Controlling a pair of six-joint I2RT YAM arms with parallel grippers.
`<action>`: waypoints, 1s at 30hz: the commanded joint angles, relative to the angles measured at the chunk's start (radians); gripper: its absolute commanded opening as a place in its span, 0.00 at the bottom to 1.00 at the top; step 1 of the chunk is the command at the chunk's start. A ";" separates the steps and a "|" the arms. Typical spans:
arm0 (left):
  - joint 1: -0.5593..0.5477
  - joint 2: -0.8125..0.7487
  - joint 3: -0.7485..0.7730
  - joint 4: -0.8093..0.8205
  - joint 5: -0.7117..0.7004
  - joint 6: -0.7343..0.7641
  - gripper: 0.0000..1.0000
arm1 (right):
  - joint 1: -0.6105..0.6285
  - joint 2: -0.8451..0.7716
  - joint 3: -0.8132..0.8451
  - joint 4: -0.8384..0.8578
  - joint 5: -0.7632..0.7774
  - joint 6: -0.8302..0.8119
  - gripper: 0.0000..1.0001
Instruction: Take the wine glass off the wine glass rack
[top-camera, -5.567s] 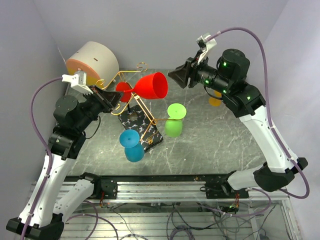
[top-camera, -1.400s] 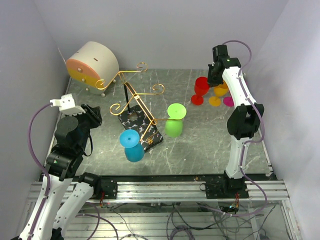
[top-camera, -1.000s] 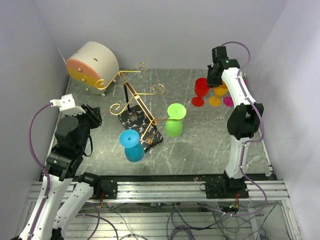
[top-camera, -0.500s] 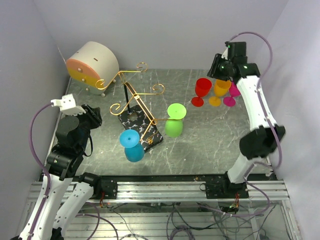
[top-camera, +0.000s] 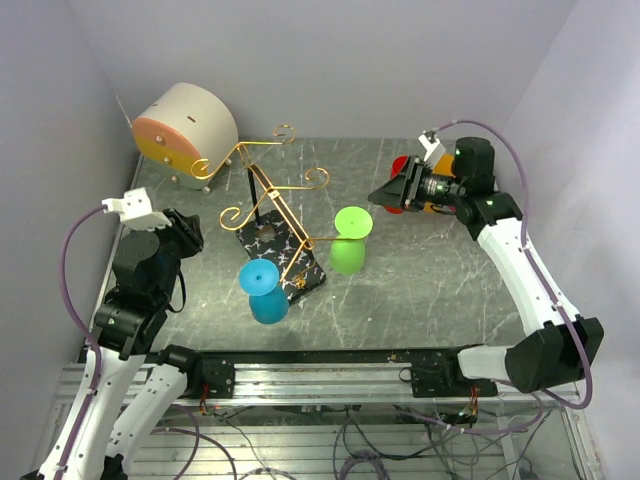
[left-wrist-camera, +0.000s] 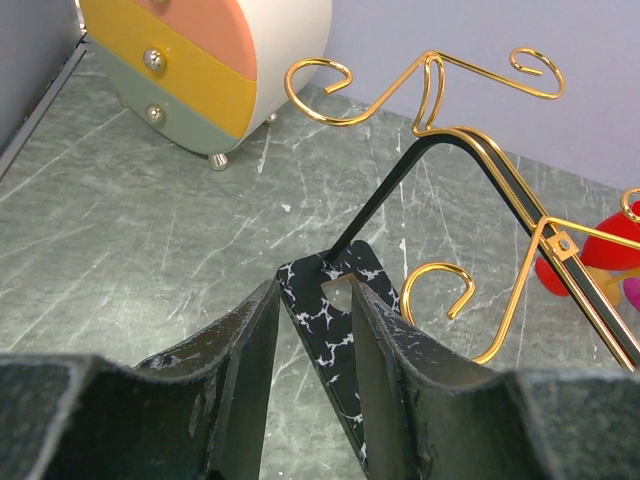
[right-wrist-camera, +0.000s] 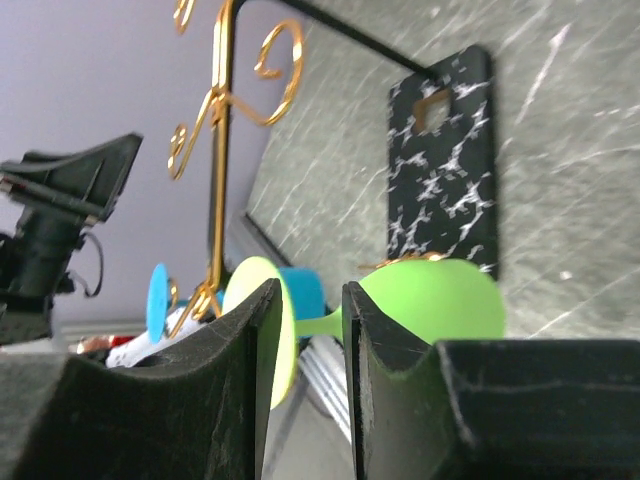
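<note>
Robot lab cell — aluminium rail (top-camera: 330, 378), loose cables (top-camera: 352, 440), plain walls (top-camera: 330, 60).

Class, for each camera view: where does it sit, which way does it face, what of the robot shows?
Top external: above and behind, looking down; left arm and right arm show.
Left wrist: faces the wine glass rack; left end effector shows.
Right wrist: faces the green glass; right end effector shows.
Shared: all see the rack.
</note>
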 joint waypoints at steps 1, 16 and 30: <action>0.005 0.002 -0.003 0.004 -0.021 -0.010 0.46 | 0.061 -0.051 0.001 0.036 -0.058 0.025 0.30; 0.005 -0.008 -0.005 0.001 -0.026 -0.008 0.46 | 0.105 -0.117 0.071 -0.213 0.163 -0.074 0.29; 0.005 -0.010 -0.005 -0.001 -0.025 -0.010 0.46 | 0.120 -0.151 -0.015 -0.210 0.119 -0.064 0.27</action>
